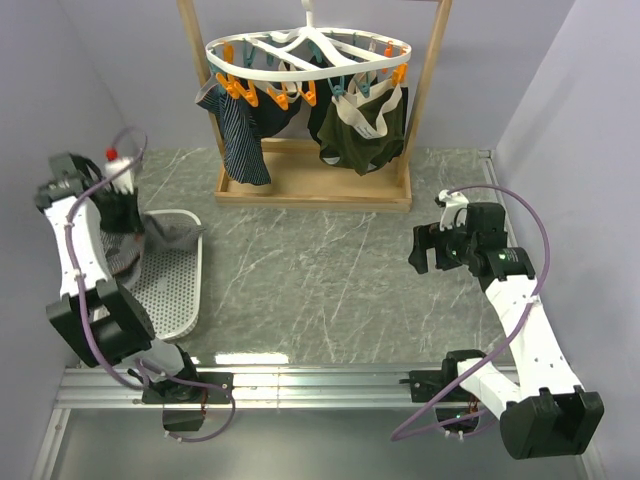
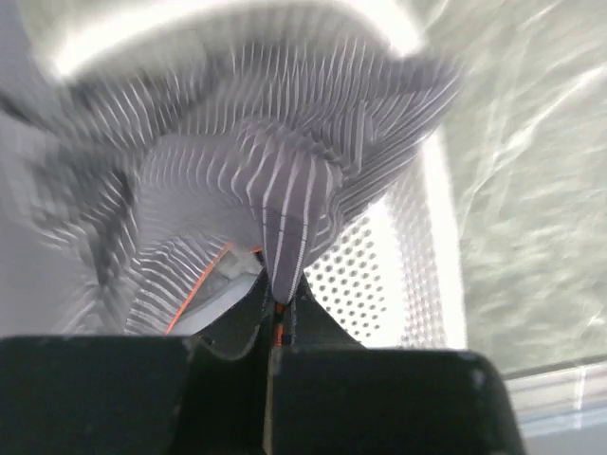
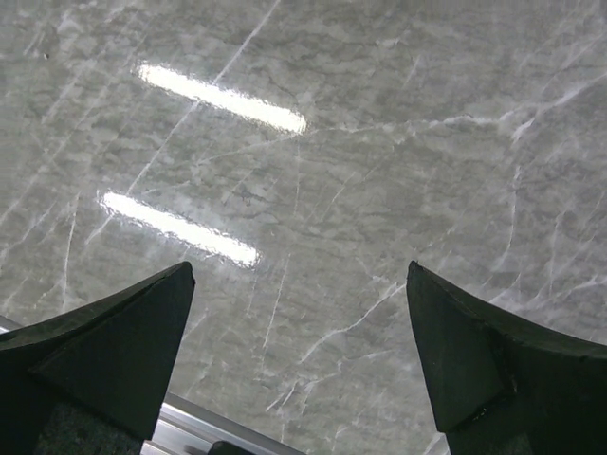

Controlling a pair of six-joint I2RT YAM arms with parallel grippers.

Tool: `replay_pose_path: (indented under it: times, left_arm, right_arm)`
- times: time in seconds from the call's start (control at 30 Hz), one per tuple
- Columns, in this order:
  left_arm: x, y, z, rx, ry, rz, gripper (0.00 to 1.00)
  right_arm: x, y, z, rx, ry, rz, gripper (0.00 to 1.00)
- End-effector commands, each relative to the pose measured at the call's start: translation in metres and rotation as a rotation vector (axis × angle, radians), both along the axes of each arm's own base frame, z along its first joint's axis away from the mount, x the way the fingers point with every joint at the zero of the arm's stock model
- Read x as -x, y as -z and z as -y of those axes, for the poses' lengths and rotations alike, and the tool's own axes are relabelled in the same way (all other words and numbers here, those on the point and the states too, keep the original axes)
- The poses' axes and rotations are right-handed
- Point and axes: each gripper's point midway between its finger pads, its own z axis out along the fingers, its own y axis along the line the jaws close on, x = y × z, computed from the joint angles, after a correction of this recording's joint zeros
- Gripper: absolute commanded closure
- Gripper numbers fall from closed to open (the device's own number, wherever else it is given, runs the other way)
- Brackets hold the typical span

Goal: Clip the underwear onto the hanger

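Observation:
The underwear [image 1: 168, 236], light grey with fine stripes, is bunched over the white perforated basket [image 1: 180, 290] at the left. My left gripper [image 1: 135, 228] is shut on a fold of it. In the left wrist view the striped underwear [image 2: 285, 171] rises out of the closed left gripper [image 2: 278, 305], with an orange-red edge showing beside the pinch. The white oval hanger [image 1: 310, 55] with orange and teal clips hangs from the wooden frame at the back. My right gripper [image 1: 422, 248] hovers open over the right side of the table, and in its own view the right gripper [image 3: 299, 351] holds nothing.
A dark navy striped garment [image 1: 243, 135] and a dark olive pair [image 1: 362, 128] hang clipped on the hanger. The wooden frame's base [image 1: 312, 188] sits on the marble table [image 1: 320, 280]. The white piece with a red tip above the basket [image 2: 379, 275] is part of my left gripper.

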Motion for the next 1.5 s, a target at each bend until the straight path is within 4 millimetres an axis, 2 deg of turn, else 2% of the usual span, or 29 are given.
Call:
replay_pose_path:
  times: [0.0, 0.03, 0.07, 0.1, 0.13, 0.2, 0.23, 0.43, 0.5, 0.53, 0.6, 0.63, 0.8, 0.93, 0.97, 1.0, 1.03, 1.07, 1.13, 1.17, 1.2, 1.23, 1.27, 1.3, 1.33, 1.37, 1.4, 1.43, 1.47]
  left_arm:
    - [0.01, -0.088, 0.05, 0.122, 0.107, 0.138, 1.0]
    - [0.009, -0.099, 0.062, 0.144, 0.145, 0.157, 1.0]
    - [0.005, -0.121, 0.077, 0.182, 0.175, 0.211, 1.0]
    - [0.005, -0.13, 0.085, 0.184, 0.195, 0.231, 1.0]
    - [0.006, -0.139, 0.108, 0.184, 0.266, 0.254, 1.0]
    - [0.009, -0.16, 0.14, 0.207, 0.36, 0.314, 1.0]
    - [0.013, -0.168, 0.167, 0.236, 0.438, 0.33, 1.0]
    - [0.027, -0.2, 0.265, 0.386, 0.646, 0.407, 1.0]
    - [0.031, -0.189, 0.287, 0.41, 0.671, 0.374, 1.0]
    - [0.04, -0.183, 0.309, 0.422, 0.732, 0.357, 1.0]
    - [0.037, -0.153, 0.333, 0.415, 0.758, 0.297, 1.0]
    - [0.049, -0.129, 0.352, 0.422, 0.803, 0.226, 1.0]
    - [0.055, -0.065, 0.411, 0.419, 0.903, 0.109, 0.96]
    - [0.068, -0.034, 0.463, 0.422, 1.005, 0.068, 0.92]
    - [0.072, -0.031, 0.474, 0.439, 1.032, 0.06, 0.88]
    - [0.074, -0.017, 0.486, 0.434, 1.054, 0.032, 0.86]
    - [0.09, -0.012, 0.5, 0.427, 1.111, 0.019, 0.83]
    - [0.092, -0.012, 0.509, 0.394, 1.161, 0.051, 0.76]
    - [0.11, -0.003, 0.519, 0.341, 1.278, 0.076, 0.61]
    - [0.114, 0.0, 0.517, 0.335, 1.301, 0.079, 0.36]
    - [0.114, -0.011, 0.512, 0.339, 1.31, 0.112, 0.24]
    - [0.115, -0.009, 0.502, 0.317, 1.341, 0.12, 0.15]
    - [0.113, -0.013, 0.494, 0.31, 1.356, 0.144, 0.09]
    - [0.108, -0.033, 0.479, 0.326, 1.362, 0.201, 0.08]
    - [0.106, -0.029, 0.464, 0.298, 1.4, 0.23, 0.08]
    - [0.109, -0.043, 0.448, 0.285, 1.415, 0.278, 0.08]
    - [0.1, -0.041, 0.432, 0.237, 1.406, 0.302, 0.08]
    - [0.101, -0.028, 0.418, 0.171, 1.456, 0.316, 0.09]
    - [0.105, -0.031, 0.402, 0.123, 1.483, 0.35, 0.09]
  right_arm:
    - [-0.01, -0.026, -0.005, -0.017, -0.029, 0.062, 0.0]
    - [-0.01, -0.027, -0.006, -0.019, -0.035, 0.065, 0.0]
    - [-0.012, -0.031, -0.008, -0.023, -0.04, 0.073, 0.0]
    - [-0.012, -0.033, -0.008, -0.024, -0.044, 0.075, 0.0]
    - [-0.013, -0.034, -0.008, -0.026, -0.045, 0.075, 0.0]
    - [-0.013, -0.042, -0.01, -0.029, -0.056, 0.083, 0.0]
    - [-0.014, -0.045, -0.01, -0.028, -0.058, 0.089, 0.0]
    - [-0.012, -0.065, -0.011, -0.021, -0.08, 0.134, 0.0]
    - [-0.01, -0.065, -0.011, -0.016, -0.087, 0.136, 0.0]
    - [-0.009, -0.065, -0.01, -0.014, -0.087, 0.14, 0.0]
    - [-0.005, -0.059, -0.01, -0.005, -0.101, 0.131, 0.01]
    - [-0.002, -0.054, -0.01, -0.003, -0.107, 0.124, 0.02]
    - [0.007, -0.044, -0.01, 0.017, -0.145, 0.111, 0.07]
    - [0.009, -0.038, -0.004, 0.055, -0.145, 0.109, 0.14]
    - [0.009, -0.035, -0.001, 0.071, -0.139, 0.103, 0.16]
    - [0.009, -0.035, 0.0, 0.078, -0.136, 0.101, 0.18]
    - [0.009, -0.032, 0.001, 0.085, -0.135, 0.093, 0.19]
    - [0.01, -0.032, 0.003, 0.098, -0.137, 0.09, 0.21]
    - [0.014, -0.03, 0.002, 0.1, -0.159, 0.076, 0.22]
    - [0.018, -0.027, 0.001, 0.107, -0.18, 0.058, 0.23]
    - [0.021, -0.026, 0.0, 0.104, -0.197, 0.049, 0.24]
    - [0.024, -0.022, 0.0, 0.107, -0.208, 0.034, 0.25]
    - [0.026, -0.02, 0.0, 0.116, -0.23, 0.034, 0.26]
    - [0.029, -0.018, -0.004, 0.105, -0.252, 0.032, 0.27]
    - [0.034, -0.013, -0.006, 0.099, -0.274, 0.019, 0.28]
    - [0.036, -0.011, -0.007, 0.1, -0.302, 0.02, 0.29]
    - [0.039, -0.011, -0.015, 0.071, -0.341, 0.016, 0.3]
    - [0.041, -0.01, -0.017, 0.07, -0.368, 0.013, 0.3]
    - [0.043, -0.009, -0.019, 0.059, -0.386, 0.01, 0.3]
